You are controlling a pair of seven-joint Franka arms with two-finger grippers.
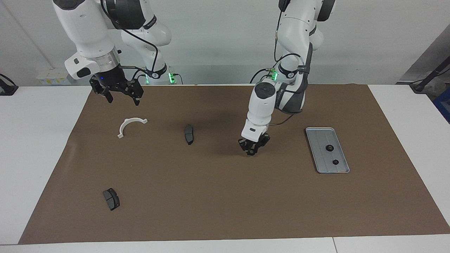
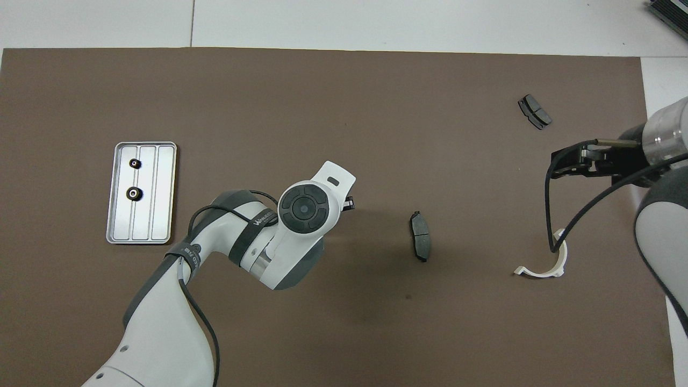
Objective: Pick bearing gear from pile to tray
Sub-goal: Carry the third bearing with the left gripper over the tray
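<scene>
Black gears in tray | likely stiff, light, slick: pinch across rim | left gripper centre frame, grip can't tell | right gripper up top, spread, waiting

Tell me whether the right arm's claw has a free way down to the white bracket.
Probably yes. The right claw hangs open above the mat, on the far side of the white bracket from the robot. Nothing lies between them; the nearest brake pad sits well aside, and the left claw is over the mat's middle.
</scene>
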